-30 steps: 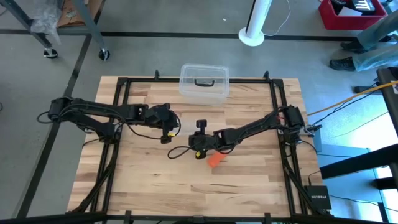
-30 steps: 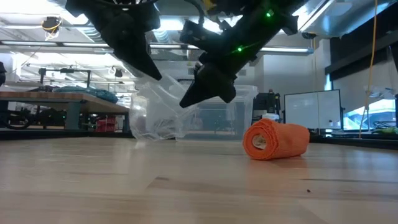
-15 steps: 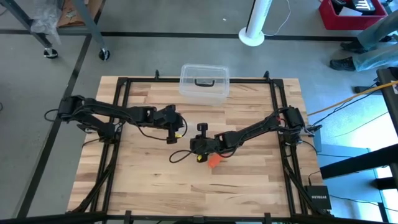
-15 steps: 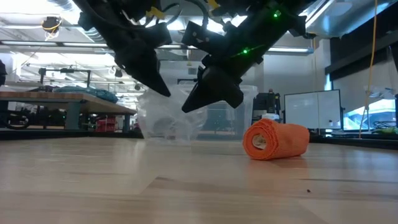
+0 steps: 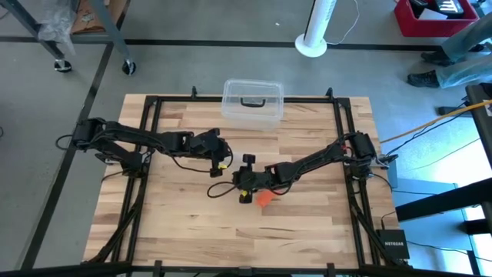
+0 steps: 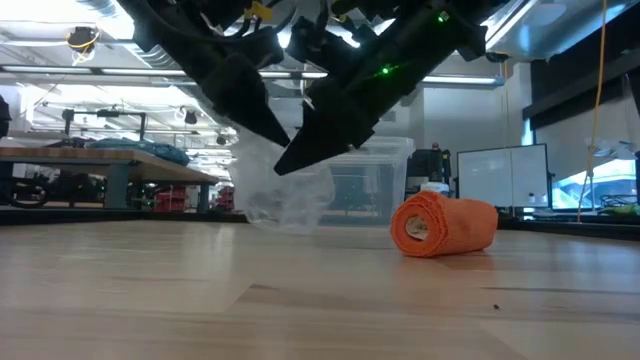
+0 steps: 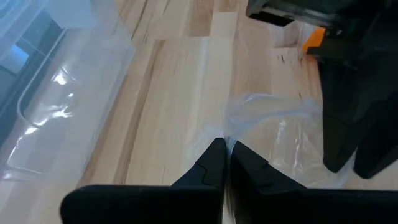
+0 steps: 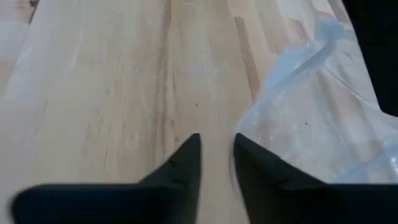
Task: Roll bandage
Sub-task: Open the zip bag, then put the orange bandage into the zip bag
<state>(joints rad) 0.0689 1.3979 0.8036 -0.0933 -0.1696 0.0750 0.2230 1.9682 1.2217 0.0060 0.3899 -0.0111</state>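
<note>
High view shows the bandage [image 5: 265,198] rolled near the table's [image 5: 307,231] middle, just beside the right gripper [image 5: 244,188], slightly parted and empty, toward the front edge, while the left gripper [image 5: 221,164], pinching clear plastic [image 7: 273,134], sits farther.

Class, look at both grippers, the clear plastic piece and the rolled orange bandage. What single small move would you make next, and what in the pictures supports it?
Probably bring the right gripper, its fingers slightly apart, sideways onto the free edge of the clear plastic piece and close. The left gripper is shut on that piece, holding it up off the table, while the bandage already lies rolled nearby.
</note>
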